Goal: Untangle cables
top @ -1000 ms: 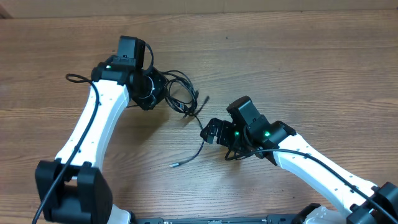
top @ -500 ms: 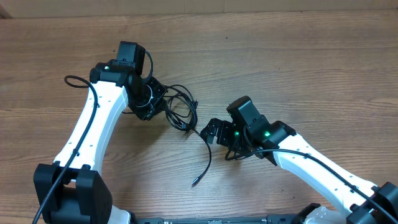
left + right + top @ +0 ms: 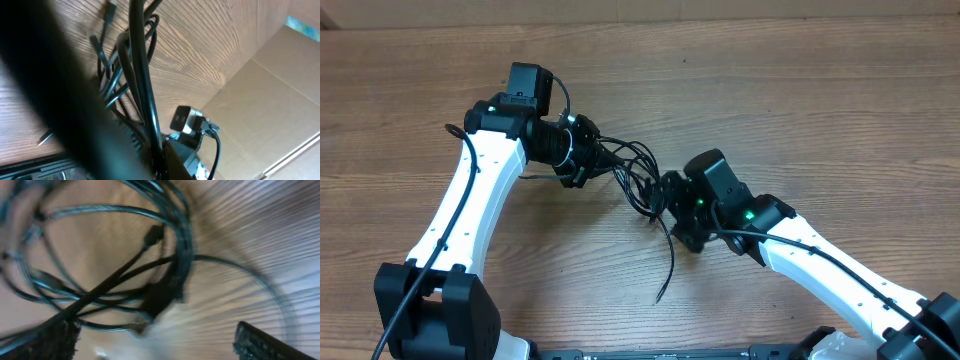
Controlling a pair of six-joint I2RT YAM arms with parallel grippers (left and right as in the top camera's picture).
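Note:
The cables (image 3: 625,165) are a bunch of thin black loops lifted between my two grippers at the middle of the table. One strand hangs down to a loose end (image 3: 660,297) on the wood. My left gripper (image 3: 584,160) is shut on the left side of the bunch. In the left wrist view the strands (image 3: 140,75) run straight into its jaws (image 3: 160,157). My right gripper (image 3: 666,196) is at the right side of the bunch. In the blurred right wrist view its fingers (image 3: 160,337) stand wide apart, with the loops and a plug (image 3: 155,234) just beyond them.
The wooden table (image 3: 800,110) runs all round. A cardboard wall (image 3: 270,100) stands at the far edge. A thicker arm wire (image 3: 453,130) loops beside the left arm. The right arm's camera (image 3: 187,121) shows in the left wrist view.
The right gripper has hardly moved from its place. The left gripper has swung right and lifted the bunch. The loose cable end has swung right and toward the front edge.

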